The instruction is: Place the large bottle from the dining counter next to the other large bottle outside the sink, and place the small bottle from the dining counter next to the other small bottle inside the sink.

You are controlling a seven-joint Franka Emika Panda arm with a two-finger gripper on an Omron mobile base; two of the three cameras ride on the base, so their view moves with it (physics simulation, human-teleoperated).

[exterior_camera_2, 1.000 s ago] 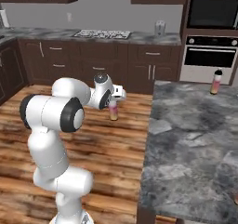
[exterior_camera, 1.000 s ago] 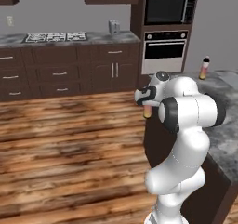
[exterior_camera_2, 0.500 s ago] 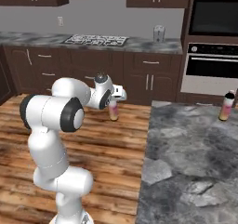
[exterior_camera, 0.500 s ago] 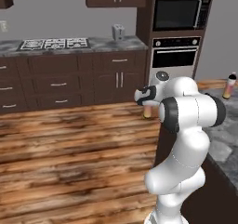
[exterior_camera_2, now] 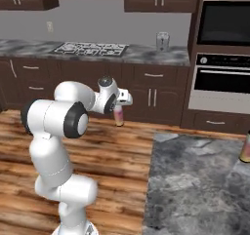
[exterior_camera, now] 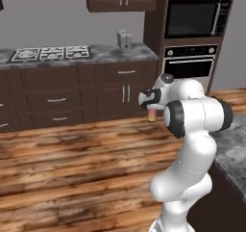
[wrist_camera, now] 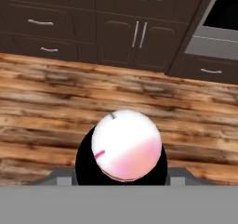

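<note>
My gripper [exterior_camera_2: 118, 111] is shut on a pink-to-yellow bottle [exterior_camera_2: 118, 119] that hangs below it over the wooden floor, left of the dining counter [exterior_camera_2: 195, 180]. From the left base view the same bottle [exterior_camera: 152, 114] shows under the gripper [exterior_camera: 151, 109], in front of the arm's elbow. In the hand view the bottle [wrist_camera: 126, 145] is a white-and-pink round shape ringed in black, close to the lens. A second pink-to-yellow bottle [exterior_camera_2: 245, 148] stands on the dining counter at the right edge. Which of the two is the large bottle I cannot tell.
A wall counter [exterior_camera_2: 146, 54] with a cooktop [exterior_camera_2: 90, 48] and a small grey appliance [exterior_camera_2: 162, 41] runs along the back. A built-in oven [exterior_camera_2: 222, 85] stands to its right. Wooden floor [exterior_camera: 72, 163] stretches between me and the dark cabinets.
The whole scene has drawn nearer in both base views, so the camera has moved with the base. The arm holds the same pose with the bottle.
</note>
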